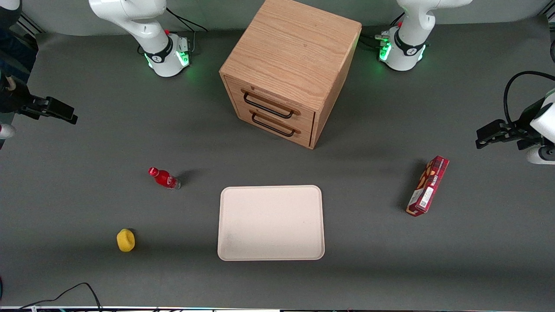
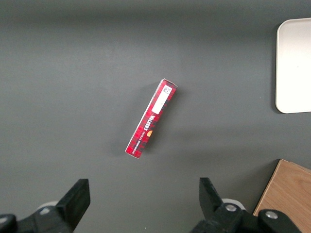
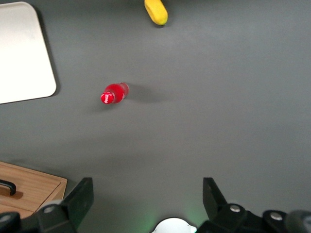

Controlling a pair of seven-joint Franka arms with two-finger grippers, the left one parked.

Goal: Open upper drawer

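Observation:
The boxy wooden cabinet [image 1: 290, 60] stands at the middle of the table, farther from the front camera than the tray. Its upper drawer [image 1: 277, 100] is shut flush, with a wide black wire handle [image 1: 267, 107]; the matching lower drawer [image 1: 279, 125] is shut below it. My right gripper [image 1: 65, 113] hovers high above the table at the working arm's end, far from the cabinet. It is open and empty, its fingers [image 3: 80, 199] spread wide over bare mat in the right wrist view. A corner of the cabinet [image 3: 34, 187] shows there too.
A red bottle [image 1: 164, 178] lies on the mat between my gripper and the cream tray [image 1: 271, 255]. A yellow object [image 1: 125, 240] lies nearer the front camera. A red box [image 1: 428, 185] lies toward the parked arm's end.

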